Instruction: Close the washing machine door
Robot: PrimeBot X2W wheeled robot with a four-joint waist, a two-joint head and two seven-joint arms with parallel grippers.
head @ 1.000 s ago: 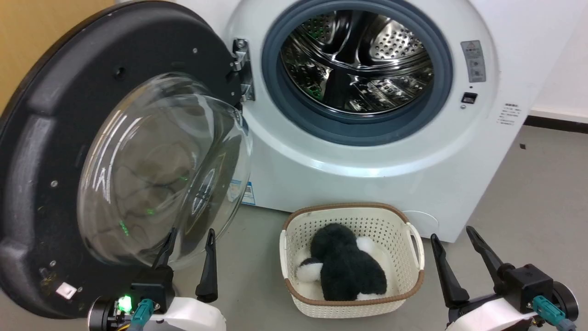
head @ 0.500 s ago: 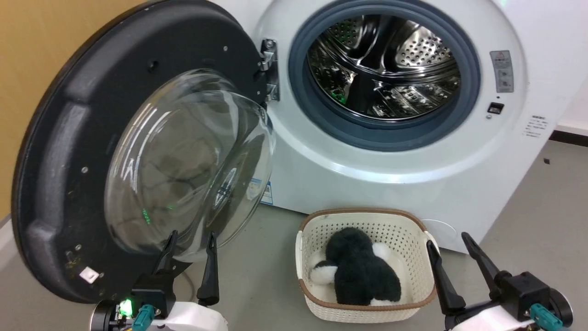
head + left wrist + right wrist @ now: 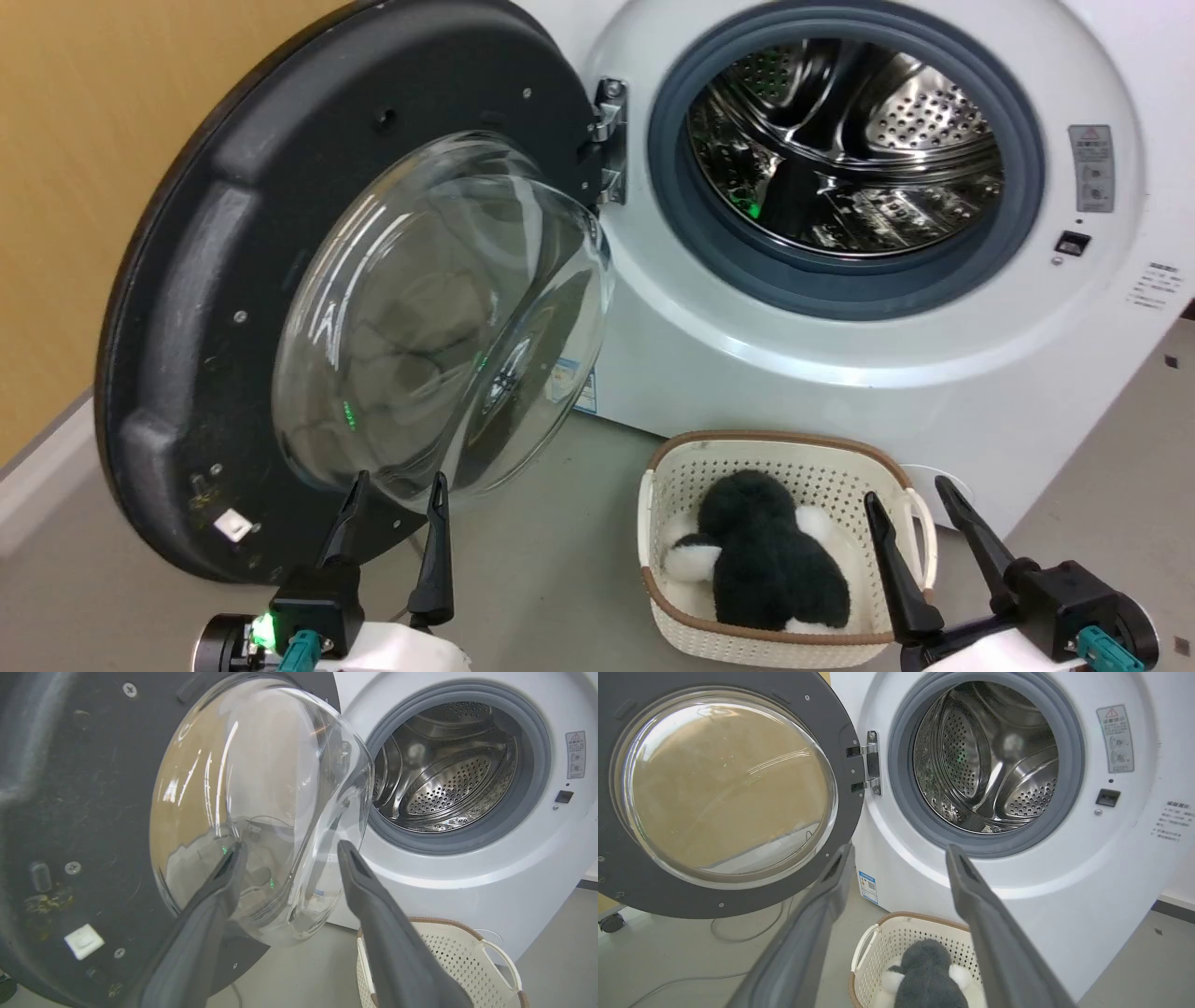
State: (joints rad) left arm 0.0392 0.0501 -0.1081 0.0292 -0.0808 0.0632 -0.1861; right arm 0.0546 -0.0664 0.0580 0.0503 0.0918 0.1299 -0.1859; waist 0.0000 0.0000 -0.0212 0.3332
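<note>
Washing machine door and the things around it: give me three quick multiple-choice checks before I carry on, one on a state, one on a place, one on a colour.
1. The washing machine door is: A. latched shut; B. swung wide open; C. lying flat on the ground.
2. The basket stands: A. on the floor in front of the washing machine; B. on top of it; C. behind the door.
3. The plush toy in the basket is: A. red; B. yellow; C. black and white.

Answers:
1 B: it hangs out sideways on its hinge, leaving the round opening uncovered.
2 A: it sits on the grey floor just below the opening.
3 C: dark fur with white patches.
</note>
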